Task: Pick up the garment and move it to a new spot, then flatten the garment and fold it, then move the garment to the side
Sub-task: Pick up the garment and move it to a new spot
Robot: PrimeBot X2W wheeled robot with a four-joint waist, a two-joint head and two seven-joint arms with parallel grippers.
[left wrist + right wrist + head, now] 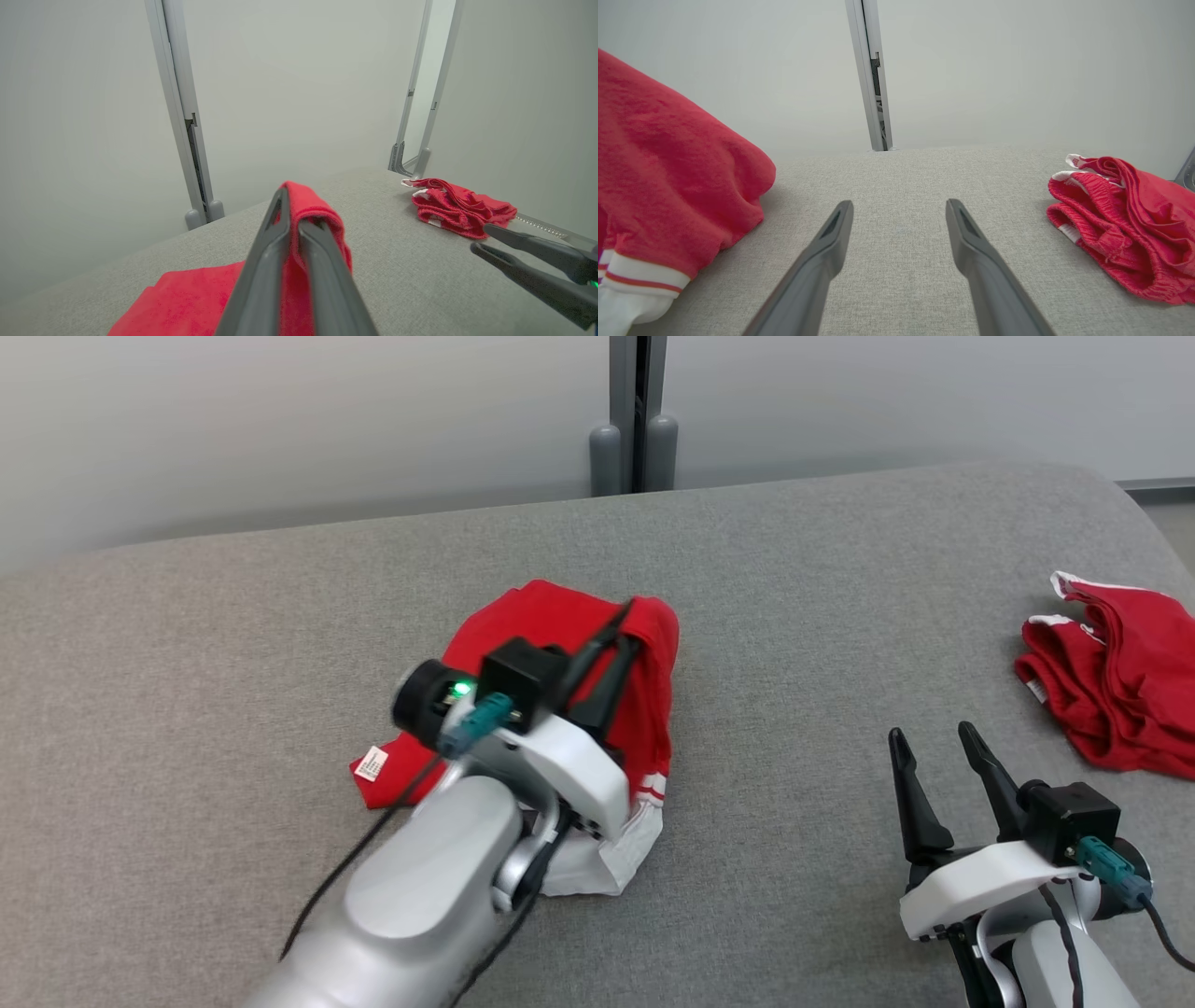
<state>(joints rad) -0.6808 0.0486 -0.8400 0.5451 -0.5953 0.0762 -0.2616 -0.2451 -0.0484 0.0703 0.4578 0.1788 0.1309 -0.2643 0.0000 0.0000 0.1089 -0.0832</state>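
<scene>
The garment (551, 625) is red with a white striped hem and lies bunched in the middle of the grey padded surface (794, 569). My left gripper (627, 616) reaches over it from the near side and is shut on a raised fold at its far right edge. In the left wrist view the two fingers (266, 261) pinch that red fold (313, 205), lifted above the rest of the cloth (187, 303). My right gripper (931, 735) stands open and empty at the lower right, over bare fabric, to the right of the garment (668, 186).
A second red garment (1120, 681) with white trim lies crumpled at the right edge of the surface, also seen as a heap (1120, 233) beside my right gripper (900, 205). A pale wall and a grey metal post (635, 411) stand behind the surface.
</scene>
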